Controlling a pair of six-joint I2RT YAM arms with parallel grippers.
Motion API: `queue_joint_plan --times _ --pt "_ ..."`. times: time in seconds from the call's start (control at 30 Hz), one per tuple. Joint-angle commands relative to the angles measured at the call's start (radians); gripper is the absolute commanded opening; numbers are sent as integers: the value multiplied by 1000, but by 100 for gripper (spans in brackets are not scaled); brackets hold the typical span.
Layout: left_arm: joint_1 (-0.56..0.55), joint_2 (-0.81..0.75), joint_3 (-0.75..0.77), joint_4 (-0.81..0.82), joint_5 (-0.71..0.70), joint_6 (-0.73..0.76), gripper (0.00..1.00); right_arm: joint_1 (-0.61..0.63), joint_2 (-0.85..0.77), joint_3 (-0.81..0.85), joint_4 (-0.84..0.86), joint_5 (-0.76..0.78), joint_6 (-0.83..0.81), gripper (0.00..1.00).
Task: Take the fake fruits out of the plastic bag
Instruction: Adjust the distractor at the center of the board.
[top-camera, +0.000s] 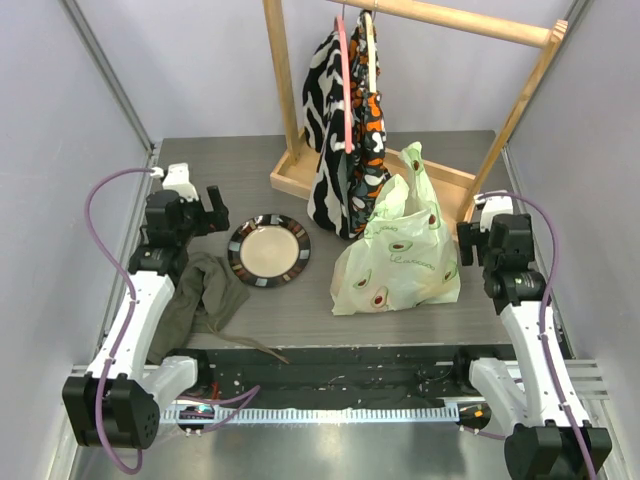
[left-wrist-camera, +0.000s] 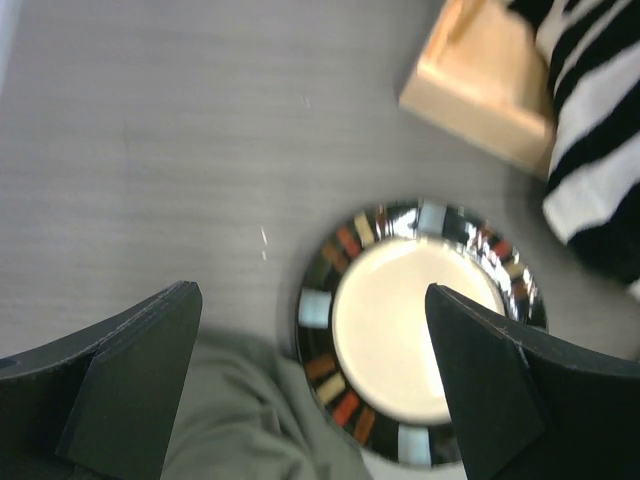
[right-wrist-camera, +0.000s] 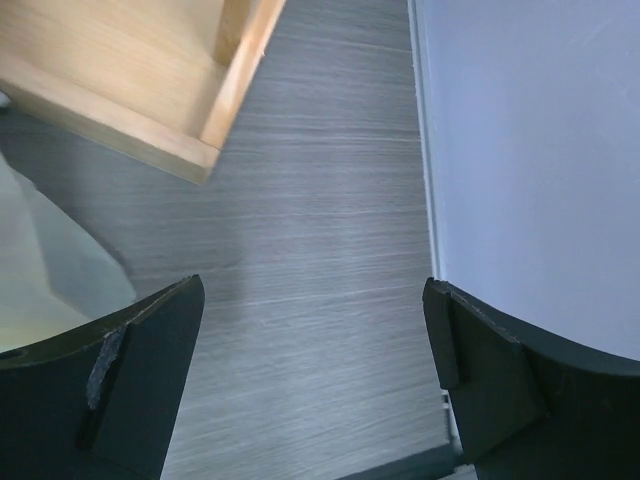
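Observation:
The pale-green plastic bag (top-camera: 400, 250) printed with avocado halves stands bunched on the table right of centre; its edge shows at the left of the right wrist view (right-wrist-camera: 40, 270). No fake fruits show; the bag's inside is hidden. My left gripper (top-camera: 212, 212) is open and empty, left of the plate; in its wrist view (left-wrist-camera: 310, 380) its fingers straddle the plate's left part and the cloth. My right gripper (top-camera: 468, 240) is open and empty just right of the bag, over bare table (right-wrist-camera: 315, 380).
A round dark-rimmed beige plate (top-camera: 236, 262) lies left of the bag. An olive-grey cloth (top-camera: 205, 295) lies at the front left. A wooden rack (top-camera: 290, 180) with patterned garments (top-camera: 345, 150) stands behind the bag. Walls close both sides.

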Motion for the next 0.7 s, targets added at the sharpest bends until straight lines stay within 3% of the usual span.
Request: queue_joint_plan --times 0.0,0.03,0.13,0.2,0.23,0.37,0.4,0.57,0.67 --pt "-1 -17 -19 -88 69 17 100 -2 16 -85 22 30 -215 100" --pt "-1 -20 -26 -83 72 18 100 -2 20 -101 14 -2 -334 100" --pt "-1 -20 -32 -78 103 19 100 -3 51 -144 -4 -125 -434 100" --pt "-1 -5 -29 -75 124 22 100 -6 115 -104 3 -199 -376 98" --pt "-1 0 -26 -72 132 22 100 -8 210 -78 15 -204 -256 96" --pt "-1 43 -10 -80 218 21 97 -31 500 167 3 -240 -69 86" --pt "-1 46 -10 -89 228 16 97 -43 535 198 2 -301 -57 77" --pt "0 62 -23 -92 230 30 96 -62 681 240 60 -334 -115 57" --pt "19 57 -26 -95 238 34 95 -66 781 285 66 -331 -153 35"
